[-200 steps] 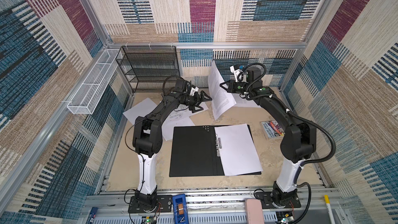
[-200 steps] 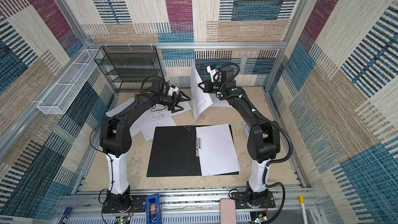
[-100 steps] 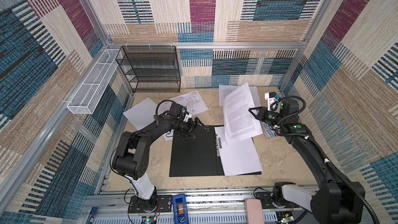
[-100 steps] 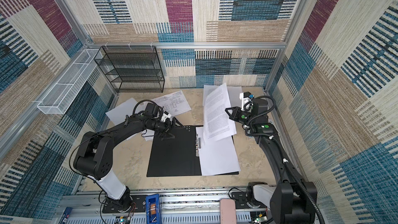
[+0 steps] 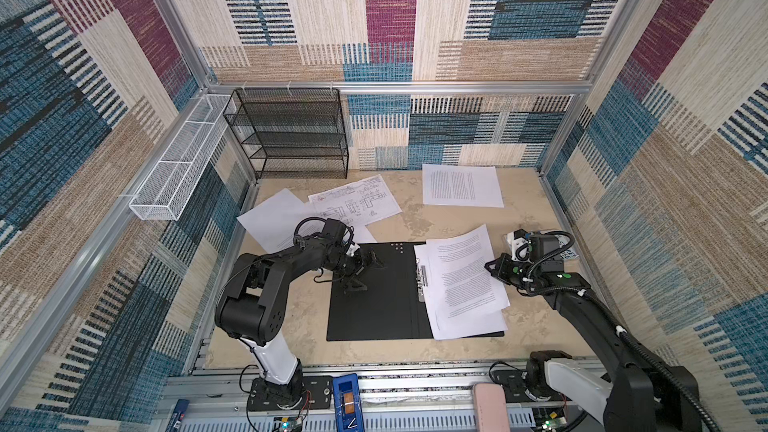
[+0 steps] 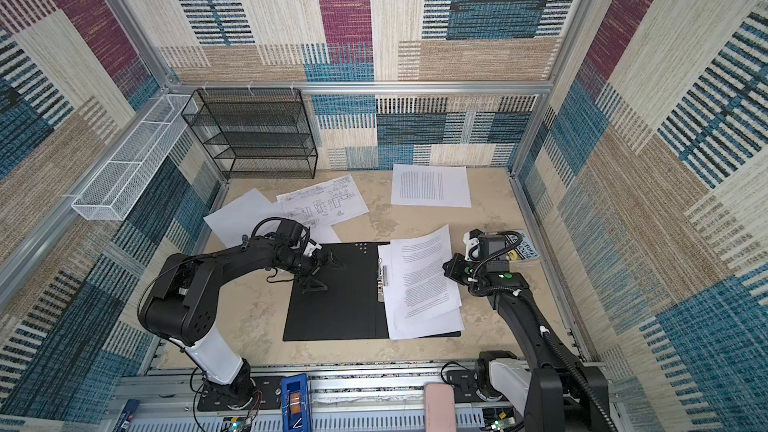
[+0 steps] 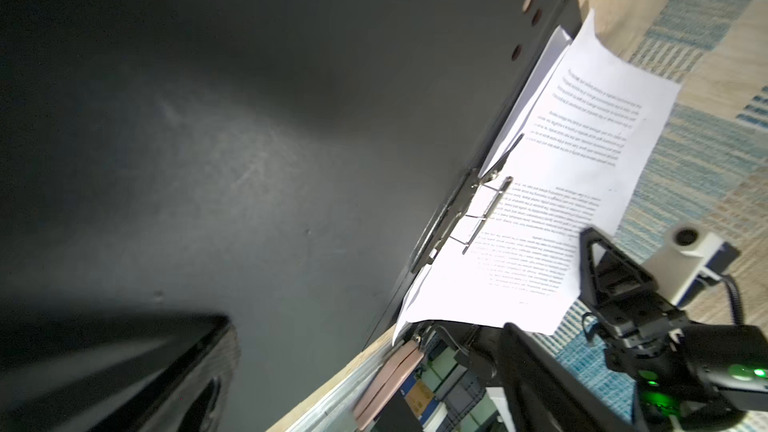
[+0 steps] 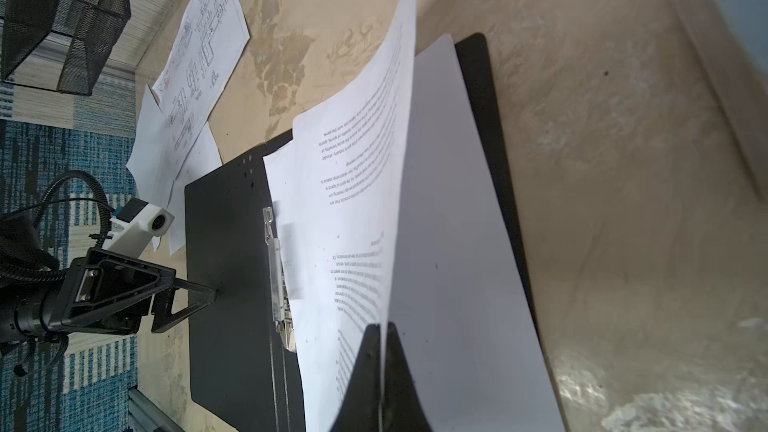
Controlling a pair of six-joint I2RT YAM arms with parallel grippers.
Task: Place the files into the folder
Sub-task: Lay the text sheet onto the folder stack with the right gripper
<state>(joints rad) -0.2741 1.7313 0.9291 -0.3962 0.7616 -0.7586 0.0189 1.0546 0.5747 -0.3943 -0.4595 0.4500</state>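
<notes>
Pinching the outer long edge of a printed white paper sheet (image 5: pixel 457 276), the right claw (image 5: pixel 488 264) has its two black fingers closed flat on the paper, as the right wrist view shows plainly. The sheet rises bowed from that grip and curves down onto the right-hand leaf of the open flat folder (image 5: pixel 374 313). The folder, black inside, lies spread on the beige table (image 5: pixel 291 326), and a plain white sheet (image 5: pixel 469 324) is under the printed one there.

What matters next, to my eye, is that the sheet stretches away from the claw toward the metal spine clip (image 5: pixel 422 278). Its long axis runs nearly along the spine, skewed a little so that the far corner leans out past the folder's back edge. Its inner edge lies just beside the clip; whether it is under the clip bar I cannot tell. The right arm is by far the nearer one.

The left claw (image 5: pixel 366 274) stands spread wide, holding nothing. Its fingertips are down on the bare left leaf, across the spine and apart from the sheet, and it looks to be steadying the folder. I'd judge the sheet needs squaring to the spine before it is let go.

Four more loose sheets lie at the back: a sheet of line drawings (image 5: pixel 353 201) overlapping two other white sheets (image 5: pixel 270 218), and a sheet of dense text (image 5: pixel 461 184) well apart.
</notes>
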